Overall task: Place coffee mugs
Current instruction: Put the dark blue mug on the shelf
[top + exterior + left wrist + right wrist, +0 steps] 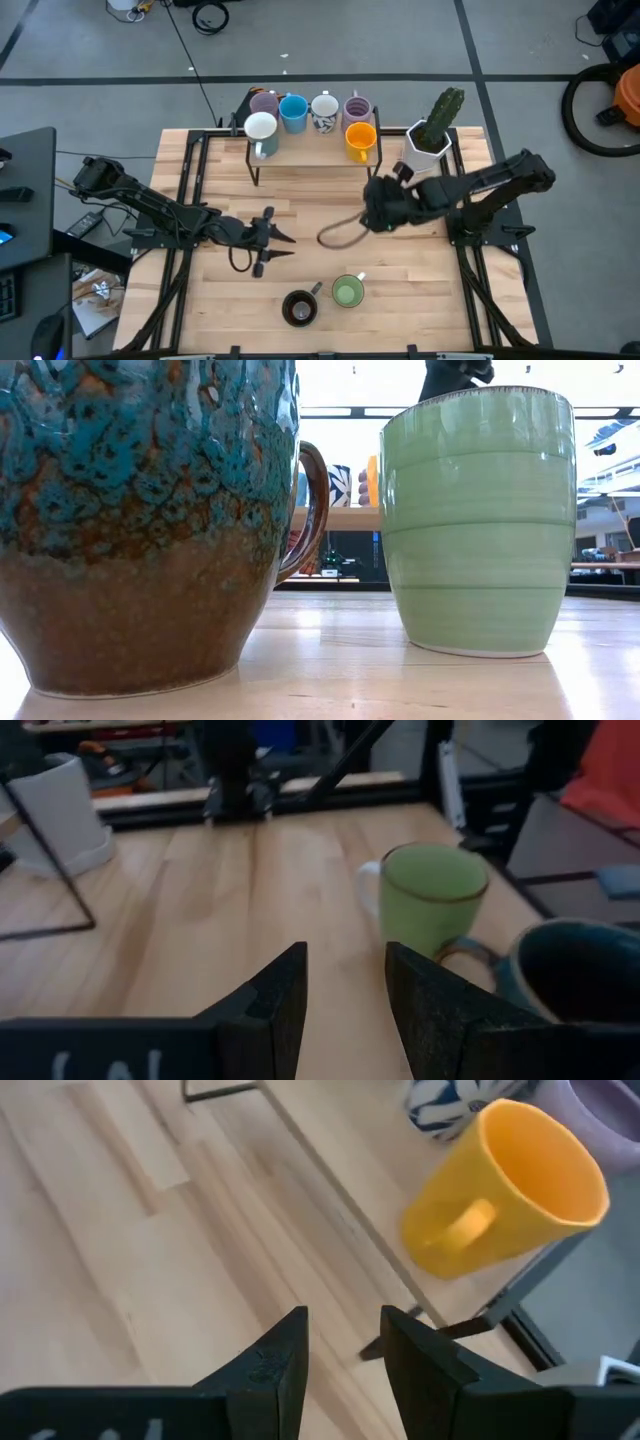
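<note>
Six mugs stand on a low shelf (300, 150) at the far side of the tabletop (310, 215) in the high view: a white mug (261, 128), a blue mug (293, 111), a patterned white mug (324, 110), an orange mug (361, 138), and two lilac mugs (357, 107) at the shelf's back. Just beside the shelf's right end is a white pot with a cactus (432, 135). The right hand (377, 208) hangs over the tabletop in front of the orange mug, with a dark cable loop (340, 235) nearby. The left hand (280, 244) lies well in front of the shelf; beyond it, near the tabletop's front edge, sit a brown mug (299, 308) and a green mug (347, 291), side by side.

The low view is filled by the brown mug (140, 525) and green mug (480, 520), which block most of the shelf behind.

In the left wrist view the left hand (345, 985) is released, nothing between its fingers, facing the green mug (432, 895).

In the right wrist view the right hand (343, 1345) is parted and empty, the orange mug (505, 1190) ahead on the shelf.
</note>
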